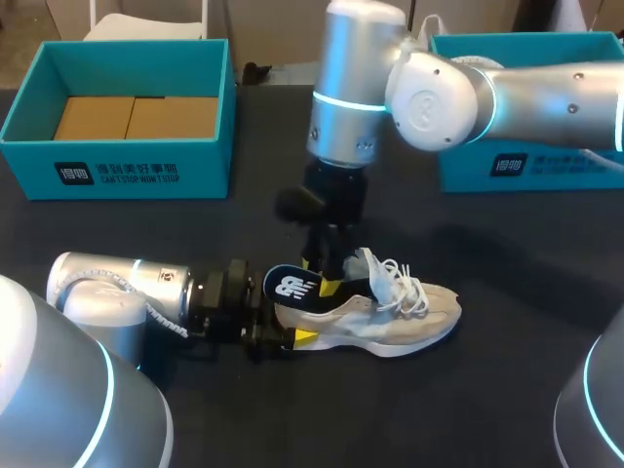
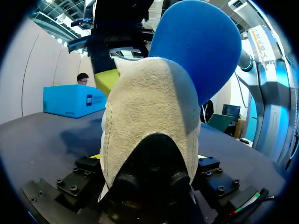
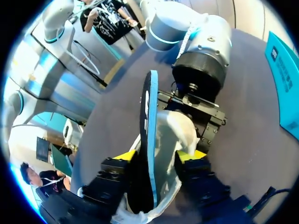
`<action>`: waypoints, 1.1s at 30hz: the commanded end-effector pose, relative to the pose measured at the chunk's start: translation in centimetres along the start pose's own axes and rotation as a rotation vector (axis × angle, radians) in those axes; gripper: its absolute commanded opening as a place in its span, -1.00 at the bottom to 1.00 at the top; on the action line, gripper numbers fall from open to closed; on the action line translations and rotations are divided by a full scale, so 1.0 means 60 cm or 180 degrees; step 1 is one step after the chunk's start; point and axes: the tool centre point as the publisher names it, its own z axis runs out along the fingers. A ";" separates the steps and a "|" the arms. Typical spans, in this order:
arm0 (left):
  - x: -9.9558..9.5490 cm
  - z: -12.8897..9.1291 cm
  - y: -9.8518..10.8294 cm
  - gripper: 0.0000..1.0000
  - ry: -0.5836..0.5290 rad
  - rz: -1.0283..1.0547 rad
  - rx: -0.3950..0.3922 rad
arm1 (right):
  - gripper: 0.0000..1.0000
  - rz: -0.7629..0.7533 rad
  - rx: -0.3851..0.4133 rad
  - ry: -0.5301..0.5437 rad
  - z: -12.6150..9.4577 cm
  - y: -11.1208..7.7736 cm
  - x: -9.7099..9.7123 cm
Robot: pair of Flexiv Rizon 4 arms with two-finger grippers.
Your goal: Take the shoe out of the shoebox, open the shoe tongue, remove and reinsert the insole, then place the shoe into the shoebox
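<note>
Currently a pale grey-and-cream shoe (image 1: 390,317) rests sole-down near the middle of the dark desk (image 1: 507,390), outside any box, w/ its toe toward the robot's right, its heel toward the left, and white laces loose. The left end effector (image 1: 283,336) comes in low and level from the left and is closed on the heel, one finger on each side, steadying the shoe on the desk. The right end effector (image 1: 327,278) points down at a slant over the shoe's opening. Its fingers are opening, about halfway apart, around the dark blue insole (image 1: 291,285), w/ some pale fabric of the upper pressed in beside it. The insole stands on edge, heel end sticking up behind the collar, front end down inside the shoe. Two teal shoeboxes sit at the far edge, well apart from the shoe: the left shoebox (image 1: 117,175) w/ cardboard in it, and the right shoebox (image 1: 546,166). Handling, as a judgement: the shoe looks light w/ a soft upper that dents, so the stiffer heel is prob. the sound place to hold. The insole looks thin & floppy and could fold or snag on the tongue, so grip near its heel end and feed it toe-first. Can't tell whether the insole is coming out or going back in.
</note>
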 end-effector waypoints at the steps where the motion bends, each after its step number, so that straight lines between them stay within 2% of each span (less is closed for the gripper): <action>1: 0.000 0.001 -0.001 -1.00 -0.0008 -0.0001 0.0001 | 0.30 0.0030 -0.0179 -0.0081 -0.004 -0.016 0.016; 10: 0.000 0.001 -0.001 -1.00 -0.0008 -0.0001 0.0001 | -0.01 0.0102 -0.0302 -0.0049 -0.017 -0.007 0.015; 14: 0.000 0.001 -0.001 -1.00 -0.0008 -0.0001 0.0001 | 0.00 0.0143 -0.0432 -0.0003 -0.016 -0.007 0.013; 17: 0.000 0.001 -0.001 -1.00 -0.0008 -0.0001 0.0001 | 0.16 0.0173 -0.0485 0.0032 -0.015 -0.003 0.009; 25: 0.000 0.001 -0.001 -1.00 -0.0008 -0.0001 0.0001 | 0.09 0.0414 -0.0580 0.0144 -0.010 0.001 0.000; 33: 0.000 0.001 -0.001 -1.00 -0.0008 -0.0001 0.0001 | 0.16 0.0546 -0.0639 0.0173 -0.009 0.000 0.010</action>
